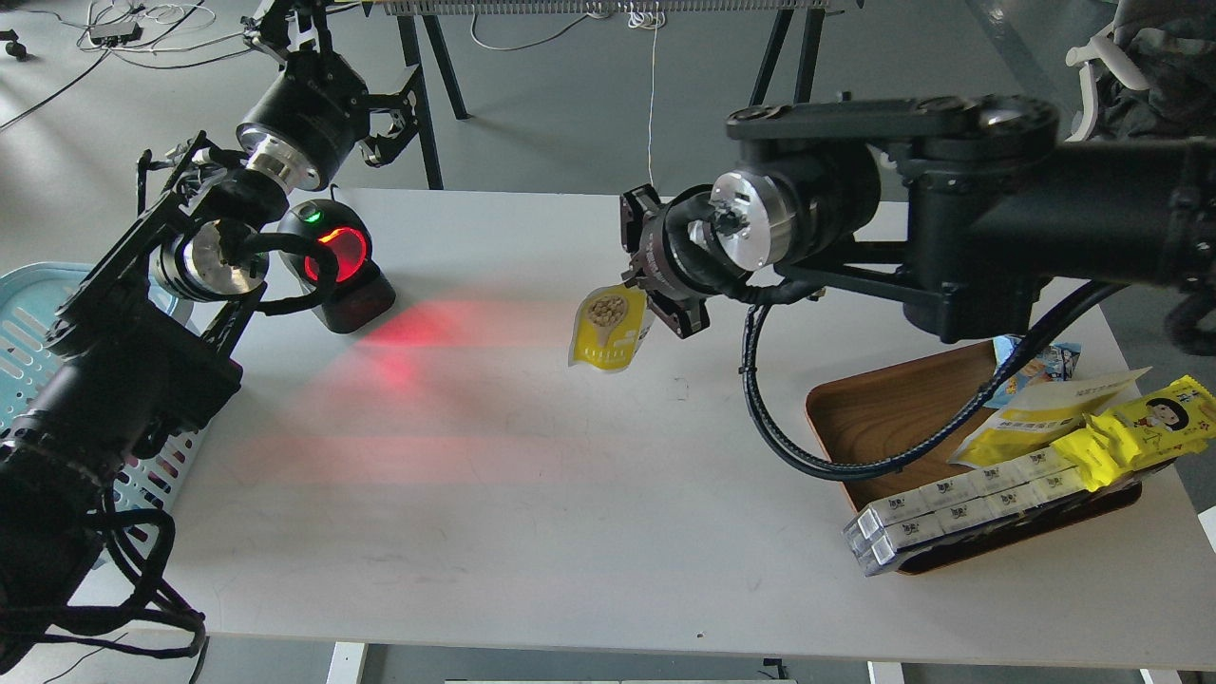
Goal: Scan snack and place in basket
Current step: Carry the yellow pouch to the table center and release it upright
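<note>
Snack pouch hangs above mid-table, pinched at its top edge by the right gripper, clear of the white table. Left gripper is raised at far left; its fingers are spread. Light blue basket sits at the left edge, interior mostly hidden behind the left arm. Wooden tray at near right holds white boxes, a bright yellow wrapper and other packets. A scanner casts red light across the table. Grey floor lies beyond.
</note>
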